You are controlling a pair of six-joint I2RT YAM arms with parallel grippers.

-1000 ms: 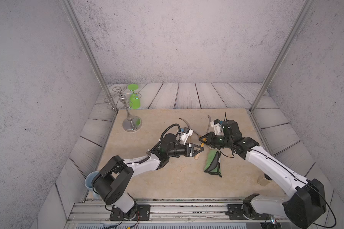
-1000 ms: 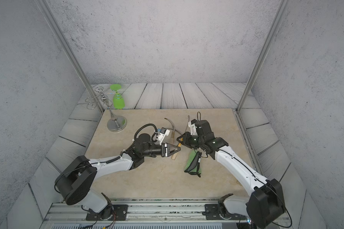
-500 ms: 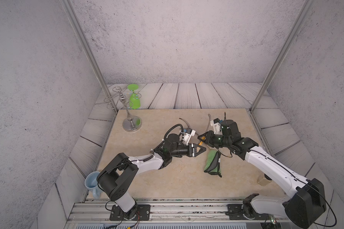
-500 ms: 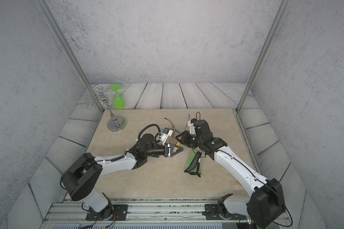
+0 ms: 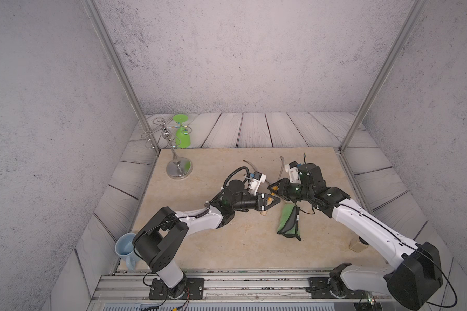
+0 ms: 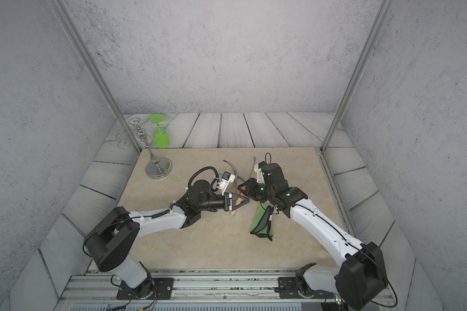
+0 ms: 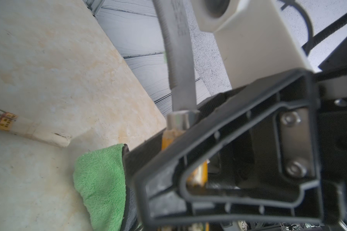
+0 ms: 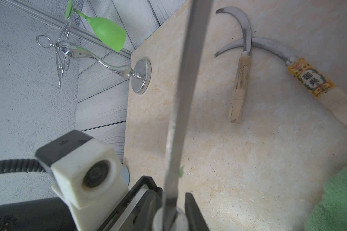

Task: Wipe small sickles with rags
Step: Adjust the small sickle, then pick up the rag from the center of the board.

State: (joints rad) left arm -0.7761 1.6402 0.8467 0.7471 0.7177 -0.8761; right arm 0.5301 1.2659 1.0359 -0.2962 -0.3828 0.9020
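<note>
2 grips share 1 labelled sickle (image 7: 181, 70), blade up: left gripper (image 5: 275, 200) closed on its handle, right gripper (image 5: 275, 187) closed just under the blade, likely a handover freeing the right for the green rag (image 5: 286, 223) at their 5 o'clock.

Layout relative to the rag (image 5: 288, 222), which lies on the slab (image 5: 227, 247), right of centre. Just behind it and to its left, the left gripper (image 5: 277, 200) and right gripper (image 5: 272, 187) meet on the raised sickle (image 7: 181, 80), whose handle end sits just left of the rag. Farther behind and left lie the near sickle (image 8: 308, 80) and far sickle (image 8: 239, 88), blades crossed. The stand (image 5: 179, 169) occupies the far rear left, with the glass (image 5: 183, 137) hanging from it. The mug (image 5: 124, 249) sits front left, at the slab's edge.
</note>
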